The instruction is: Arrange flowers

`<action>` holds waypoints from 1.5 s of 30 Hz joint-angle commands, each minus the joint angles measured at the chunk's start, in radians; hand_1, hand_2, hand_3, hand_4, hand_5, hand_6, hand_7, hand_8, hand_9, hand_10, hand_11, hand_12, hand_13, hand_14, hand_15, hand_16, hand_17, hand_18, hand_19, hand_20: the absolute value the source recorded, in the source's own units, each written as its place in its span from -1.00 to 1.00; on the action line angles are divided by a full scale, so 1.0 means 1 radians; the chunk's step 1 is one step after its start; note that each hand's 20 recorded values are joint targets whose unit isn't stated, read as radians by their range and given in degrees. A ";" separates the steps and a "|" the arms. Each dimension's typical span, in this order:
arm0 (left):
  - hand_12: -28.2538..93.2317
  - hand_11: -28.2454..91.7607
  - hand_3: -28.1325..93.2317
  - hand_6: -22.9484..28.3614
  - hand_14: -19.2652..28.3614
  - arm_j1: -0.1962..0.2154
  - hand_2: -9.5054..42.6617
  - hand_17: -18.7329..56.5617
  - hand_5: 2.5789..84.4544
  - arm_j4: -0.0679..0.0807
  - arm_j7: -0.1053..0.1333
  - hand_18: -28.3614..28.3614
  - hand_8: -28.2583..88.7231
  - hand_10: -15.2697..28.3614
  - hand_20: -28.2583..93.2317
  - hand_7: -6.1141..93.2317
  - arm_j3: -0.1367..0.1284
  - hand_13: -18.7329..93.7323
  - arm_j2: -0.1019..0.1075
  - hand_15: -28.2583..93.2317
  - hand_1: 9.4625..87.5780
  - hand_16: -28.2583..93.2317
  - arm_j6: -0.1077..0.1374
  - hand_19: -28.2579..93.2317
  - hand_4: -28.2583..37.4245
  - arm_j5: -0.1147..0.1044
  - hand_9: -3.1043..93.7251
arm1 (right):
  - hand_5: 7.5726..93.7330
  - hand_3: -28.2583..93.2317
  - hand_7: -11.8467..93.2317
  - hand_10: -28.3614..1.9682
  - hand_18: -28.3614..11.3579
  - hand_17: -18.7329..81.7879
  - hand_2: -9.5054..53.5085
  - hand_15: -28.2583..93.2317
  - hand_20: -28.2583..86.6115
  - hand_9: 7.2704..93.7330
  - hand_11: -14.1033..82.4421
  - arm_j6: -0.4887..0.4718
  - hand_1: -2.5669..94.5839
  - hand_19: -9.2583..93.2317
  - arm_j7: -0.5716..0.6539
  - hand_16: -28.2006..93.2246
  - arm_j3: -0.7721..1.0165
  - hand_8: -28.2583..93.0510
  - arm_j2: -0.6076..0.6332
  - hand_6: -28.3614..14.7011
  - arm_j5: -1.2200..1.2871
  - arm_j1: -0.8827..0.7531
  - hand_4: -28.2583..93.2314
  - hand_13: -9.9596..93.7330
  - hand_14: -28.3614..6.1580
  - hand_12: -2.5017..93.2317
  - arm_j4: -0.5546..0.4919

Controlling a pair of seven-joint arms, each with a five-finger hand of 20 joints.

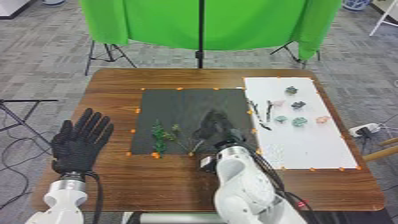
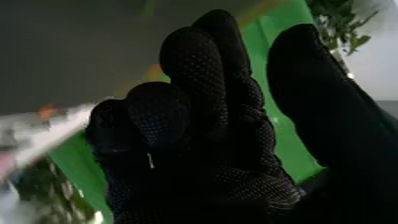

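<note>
In the head view, my right hand (image 1: 213,128) is over the right part of the black mat (image 1: 182,102), its fingers curled in. Left of it on the mat lie a green leafy stem (image 1: 159,136) and a thinner sprig (image 1: 174,133). Dark twigs (image 1: 258,116) rest along the left side of the white sheet (image 1: 311,150), with several small flower heads near them, among them a teal one (image 1: 299,121) and a pink one (image 1: 322,120). My left hand (image 1: 76,147) is flat and open at the table's left. In the right wrist view, my right hand (image 2: 213,120) holds nothing between thumb and fingers.
Orange tape marks dot the edges of the mat and sheet on the brown table (image 1: 133,185). A green backdrop (image 1: 160,25) on stands is behind the table. Cables and a white adapter (image 1: 362,130) are beside the right edge.
</note>
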 commanded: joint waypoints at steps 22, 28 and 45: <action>-0.37 -0.22 0.75 0.32 0.55 0.016 -0.15 -0.69 0.11 0.005 -0.007 0.58 -0.66 0.44 -0.30 -0.69 0.034 -0.13 -0.016 0.10 -0.54 -0.65 0.009 0.12 -1.00 -0.020 -0.10 | 0.54 0.74 -0.51 -0.32 -1.00 0.09 -1.00 0.73 0.33 0.61 0.24 -0.010 -0.19 1.00 0.076 -0.07 0.157 -0.71 0.168 0.03 -0.268 0.202 -1.00 0.47 -0.38 -0.41 0.381; -0.37 -0.22 0.76 0.32 0.55 0.011 -0.14 -0.68 0.11 0.007 -0.015 0.58 -0.66 0.43 -0.30 -0.69 0.036 -0.13 -0.012 0.10 -0.52 -0.65 0.002 0.12 -1.00 -0.039 -0.10 | 0.56 0.79 -0.49 -0.30 -1.00 0.09 -1.00 0.73 0.33 0.62 0.24 -0.097 -0.11 1.00 0.078 -0.07 0.126 -0.72 0.139 0.07 -0.278 0.227 -1.00 0.47 -0.38 -0.42 0.442; -0.37 -0.22 0.75 0.31 0.55 -0.018 -0.14 -0.69 0.10 0.026 -0.033 0.58 -0.66 0.43 -0.31 -0.69 0.048 -0.14 -0.019 0.10 -0.52 -0.65 -0.014 0.12 -1.00 -0.033 -0.11 | 0.87 0.74 -0.21 -0.08 -1.00 0.12 -1.00 0.70 0.34 0.88 0.06 -0.152 0.22 1.00 -0.025 -0.01 0.014 -0.38 0.071 0.20 -0.321 0.243 -1.00 0.59 -0.27 -0.02 0.565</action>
